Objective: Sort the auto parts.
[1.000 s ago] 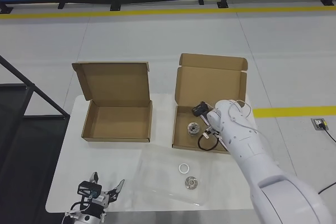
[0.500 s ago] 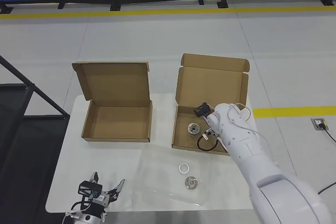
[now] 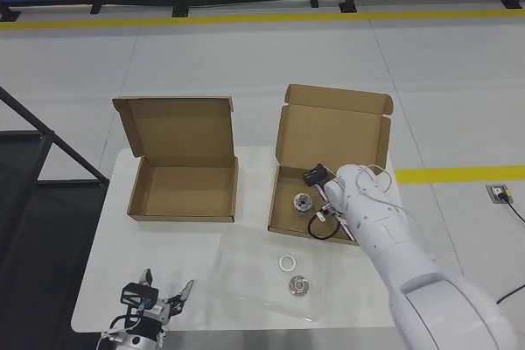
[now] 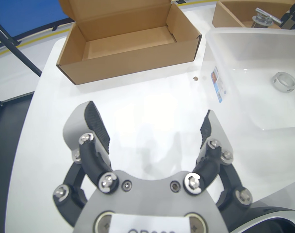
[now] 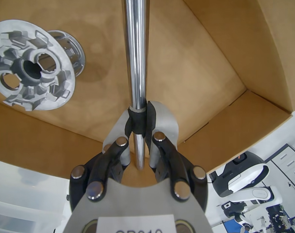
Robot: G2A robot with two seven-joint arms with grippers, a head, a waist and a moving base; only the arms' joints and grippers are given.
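Rod, long and shiny, is sticking out of the right gripper, which is squeezing tight on it. It is hanging inside the right cardboard box, over the box floor. A grey wheel part is lying in the same box, near the rod but not touching it. The left gripper is hovering over the white table with its fingers spread wide apart. The left box is sitting farther back on the table. A silver ring is lying in the clear bin on the table
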